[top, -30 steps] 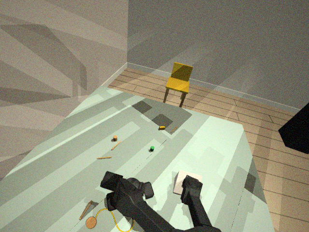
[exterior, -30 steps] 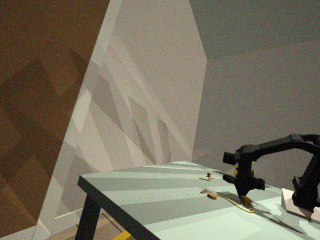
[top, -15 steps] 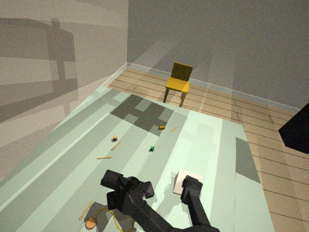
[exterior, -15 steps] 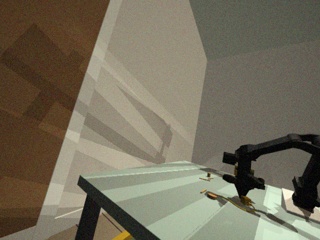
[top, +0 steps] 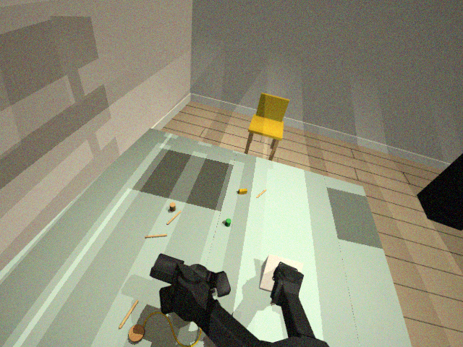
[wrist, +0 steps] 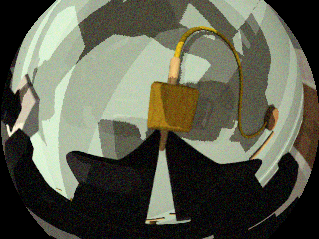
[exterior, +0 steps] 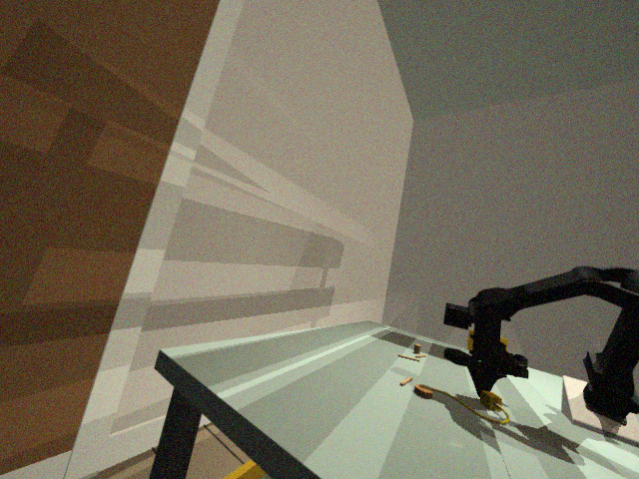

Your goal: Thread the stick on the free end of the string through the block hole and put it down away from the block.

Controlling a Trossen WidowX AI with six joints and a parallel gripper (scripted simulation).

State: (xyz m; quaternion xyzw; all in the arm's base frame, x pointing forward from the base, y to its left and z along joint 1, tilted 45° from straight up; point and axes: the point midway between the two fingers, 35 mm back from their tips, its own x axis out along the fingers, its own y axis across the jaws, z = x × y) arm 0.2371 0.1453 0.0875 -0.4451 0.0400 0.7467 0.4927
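The wooden block [exterior: 490,399] [wrist: 171,107] stands on the table [top: 291,224] [exterior: 329,402]. The stick [wrist: 174,71] runs through the hole: its string end shows on the far side, its bare tip on the side nearest the fingers. My gripper [wrist: 162,134] [exterior: 483,393] is shut on that bare tip, close against the block. The yellow string [top: 171,324] [exterior: 464,405] [wrist: 239,65] curves from the stick's far end to the round button [top: 136,332] [exterior: 423,391] [wrist: 272,118], outside the block. The arm hides the block in the top view.
A loose stick [top: 128,314] [exterior: 406,381] [wrist: 262,145] lies beside the button. Farther off are two loose sticks, a wooden cylinder [top: 172,207] [exterior: 416,348], a green cylinder [top: 228,223], a yellow piece [top: 243,191] and another stick [top: 261,194]. The arm's base stands on a pale plate [top: 266,280].
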